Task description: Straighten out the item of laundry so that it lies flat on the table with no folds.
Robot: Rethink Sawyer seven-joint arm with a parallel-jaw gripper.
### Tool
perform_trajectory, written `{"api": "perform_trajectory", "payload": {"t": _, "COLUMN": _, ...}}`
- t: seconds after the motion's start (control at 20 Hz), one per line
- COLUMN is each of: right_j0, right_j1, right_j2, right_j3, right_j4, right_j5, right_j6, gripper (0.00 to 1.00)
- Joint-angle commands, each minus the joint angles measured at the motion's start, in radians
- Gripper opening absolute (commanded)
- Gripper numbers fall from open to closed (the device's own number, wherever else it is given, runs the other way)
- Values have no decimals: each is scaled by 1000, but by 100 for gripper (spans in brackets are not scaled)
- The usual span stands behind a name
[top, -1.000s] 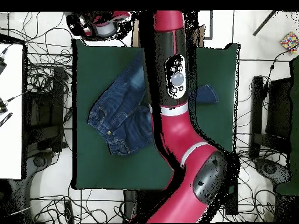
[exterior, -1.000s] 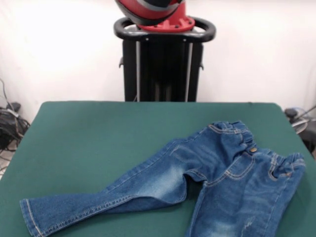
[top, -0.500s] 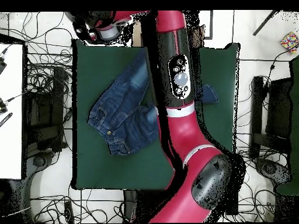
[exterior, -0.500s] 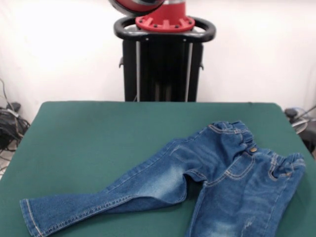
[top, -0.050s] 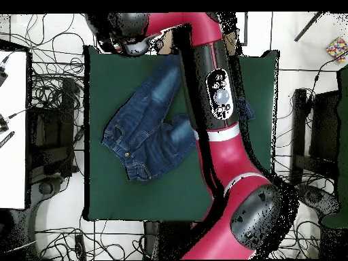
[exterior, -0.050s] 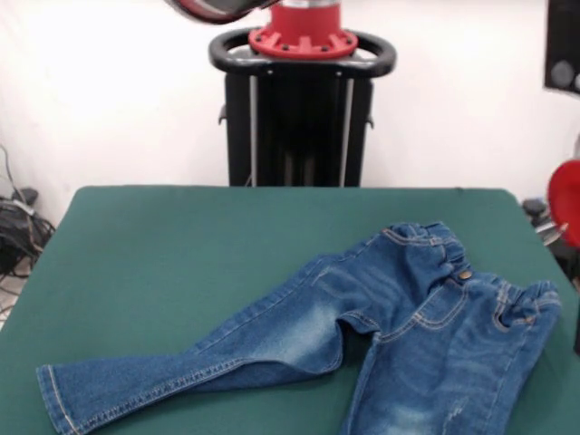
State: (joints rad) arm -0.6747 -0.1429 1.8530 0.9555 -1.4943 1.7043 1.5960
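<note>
On the table (exterior, -0.050s: pixel 163 245), the jeans (exterior, -0.050s: pixel 362 335) lie spread but not flat, and they are the best thing to steer by. From the front, their gathered waistband (exterior, -0.050s: pixel 471 267) sits toward the right edge of the green top, one leg stretching away from it leftward to a cuff (exterior, -0.050s: pixel 56 399) near the front left corner, the other leg (exterior, -0.050s: pixel 426 399) running down out of the picture's lower edge. Pale faded patches show on both thighs, and a crease puckers the cloth at the crotch between the legs (orange stitching traces the fly and pockets).

From overhead, the red arm (top, -0.050s: pixel 221 122) crosses the table just beside the jeans (top, -0.050s: pixel 146 132), covering part of one leg so that only a scrap of denim (top, -0.050s: pixel 245 109) shows on its other side. What seems to be the arm's end (top, -0.050s: pixel 132 34) hangs past the table's edge beyond the jeans, touching no cloth; whether its gripper is open or closed, I cannot tell
</note>
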Motion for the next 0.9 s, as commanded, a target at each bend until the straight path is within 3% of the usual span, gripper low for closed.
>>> {"api": "perform_trajectory", "payload": {"t": 0.05, "right_j0": -41, "right_j1": -8, "right_j2": -312, "right_j3": 68, "right_j4": 40, "right_j5": -140, "right_j6": 138, "gripper": 100}}
{"api": "perform_trajectory", "payload": {"t": 0.55, "right_j0": -93, "right_j1": -20, "right_j2": -459, "right_j3": 182, "right_j4": 136, "right_j5": -299, "right_j6": 161, "gripper": 100}}
{"api": "perform_trajectory", "payload": {"t": 0.9, "right_j0": -52, "right_j1": -79, "right_j2": -519, "right_j3": 152, "right_j4": 234, "right_j5": -270, "right_j6": 146, "gripper": 100}}
